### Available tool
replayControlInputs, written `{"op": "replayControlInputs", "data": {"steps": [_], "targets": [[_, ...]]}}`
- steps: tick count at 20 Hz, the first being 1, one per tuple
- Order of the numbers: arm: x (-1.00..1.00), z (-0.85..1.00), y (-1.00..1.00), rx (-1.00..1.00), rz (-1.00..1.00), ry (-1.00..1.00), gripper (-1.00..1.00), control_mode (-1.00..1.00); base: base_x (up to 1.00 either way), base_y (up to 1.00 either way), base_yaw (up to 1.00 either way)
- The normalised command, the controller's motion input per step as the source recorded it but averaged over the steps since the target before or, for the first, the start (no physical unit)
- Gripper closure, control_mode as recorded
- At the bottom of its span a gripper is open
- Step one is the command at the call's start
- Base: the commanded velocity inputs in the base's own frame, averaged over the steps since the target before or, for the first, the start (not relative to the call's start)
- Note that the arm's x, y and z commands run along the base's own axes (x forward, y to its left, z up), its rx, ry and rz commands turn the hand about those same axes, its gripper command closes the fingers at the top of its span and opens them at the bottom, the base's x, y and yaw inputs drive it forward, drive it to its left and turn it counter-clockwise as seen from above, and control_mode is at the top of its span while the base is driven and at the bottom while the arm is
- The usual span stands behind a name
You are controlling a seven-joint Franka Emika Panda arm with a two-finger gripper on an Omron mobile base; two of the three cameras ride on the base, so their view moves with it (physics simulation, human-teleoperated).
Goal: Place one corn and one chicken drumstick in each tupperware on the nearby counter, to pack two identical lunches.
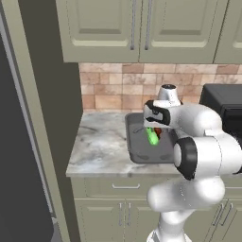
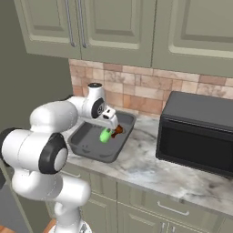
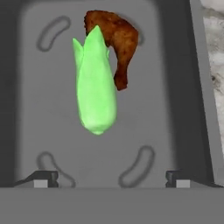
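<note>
The gripper is hanging wide open over the tupperware, where corn is touching a chicken drumstick, risking knocking either when lifting away.

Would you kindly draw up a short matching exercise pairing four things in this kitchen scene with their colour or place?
Things:
1. corn
2. chicken drumstick
3. tupperware
4. microwave

Descriptions:
A. black box standing on the counter
B. bright green, lying in the tray
C. grey tray with a raised rim
D. brown-orange, touching the green cob

Pairs: 1-B, 2-D, 3-C, 4-A
</note>
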Motion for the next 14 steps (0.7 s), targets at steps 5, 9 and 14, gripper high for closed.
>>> {"op": "replayControlInputs", "data": {"steps": [5,9,14], "targets": [[-1.00,0.09,0.02,0.00,0.00,0.00,-1.00,-1.00,0.00,0.00,0.00],[-1.00,0.30,0.24,-0.02,0.00,-0.07,-1.00,-1.00,0.00,0.00,0.00],[-0.99,0.75,0.31,-0.08,0.00,-0.23,-1.00,-1.00,0.00,0.00,0.00]]}}
